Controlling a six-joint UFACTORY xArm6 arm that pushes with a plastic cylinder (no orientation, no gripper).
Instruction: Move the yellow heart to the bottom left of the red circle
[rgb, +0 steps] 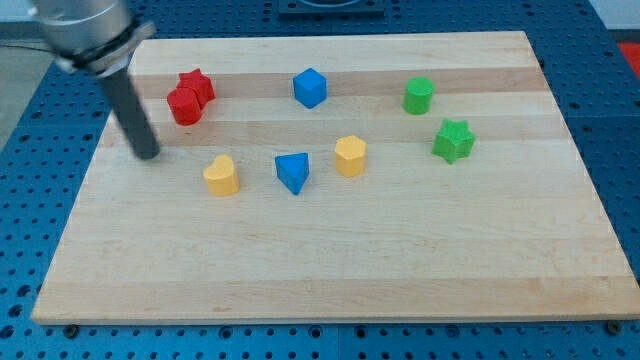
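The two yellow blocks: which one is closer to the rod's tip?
The yellow heart, left of the blue triangle, is closer to my tip. The other yellow block lies on the triangle's right, farther away.

A pale wooden table (330, 270) fills most of the view, its surface made of long boards with the grain running from the view's left to the view's right. Light falls evenly on it, with a soft sheen near the view's top. Around the table lies a blue perforated base (20, 250), dotted with regular rows of small holes, showing at both sides and along the view's bottom edge.
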